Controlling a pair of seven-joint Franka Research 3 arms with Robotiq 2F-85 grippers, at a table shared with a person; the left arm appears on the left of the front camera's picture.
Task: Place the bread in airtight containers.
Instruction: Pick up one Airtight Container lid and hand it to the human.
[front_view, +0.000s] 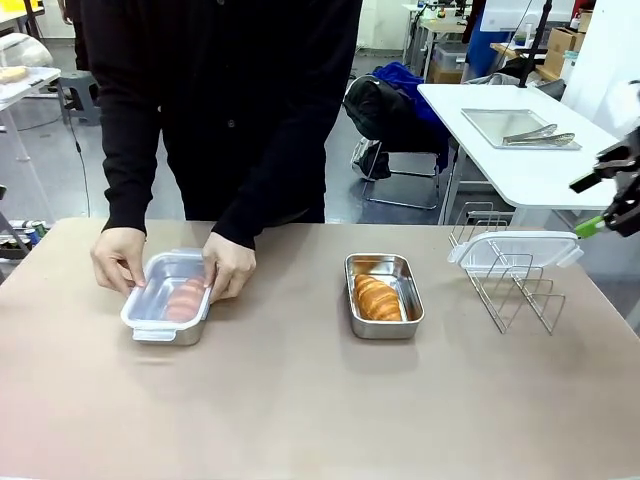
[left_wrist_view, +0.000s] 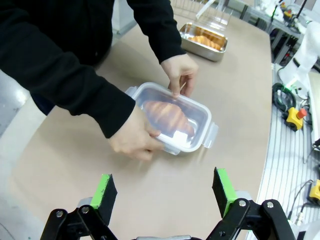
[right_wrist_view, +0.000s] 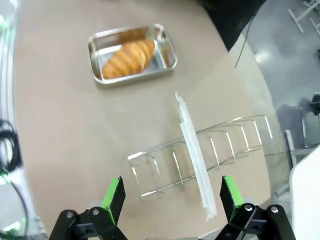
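Straight ahead of the left gripper (left_wrist_view: 164, 192), a person's two hands (left_wrist_view: 134, 140) pressed on a clear lid (left_wrist_view: 172, 112) over a steel tub (front_view: 166, 322). One croissant (left_wrist_view: 167, 116) lay inside, blurred by the plastic and partly covered by the nearer hand. The person's upper body was cut off at the top of the front view. The left gripper hung above the brown table (front_view: 300, 400), its green-padded fingers (left_wrist_view: 106, 191) spread wide, holding nothing and touching nothing.

Beyond the right gripper (right_wrist_view: 171, 197), a second steel tub (right_wrist_view: 132, 54) sat uncovered with the other croissant (right_wrist_view: 128, 58) lying in full sight inside it. Nearer that gripper, just ahead of its fingers, a wire rack (right_wrist_view: 200, 152) held a second clear lid (right_wrist_view: 196, 157), seen edge-on from the wrist and hard to make out there. The right gripper's fingers also stood wide apart and empty, clear of rack and lid. In the front view this gripper (front_view: 610, 195) was partly cut off at the right edge.
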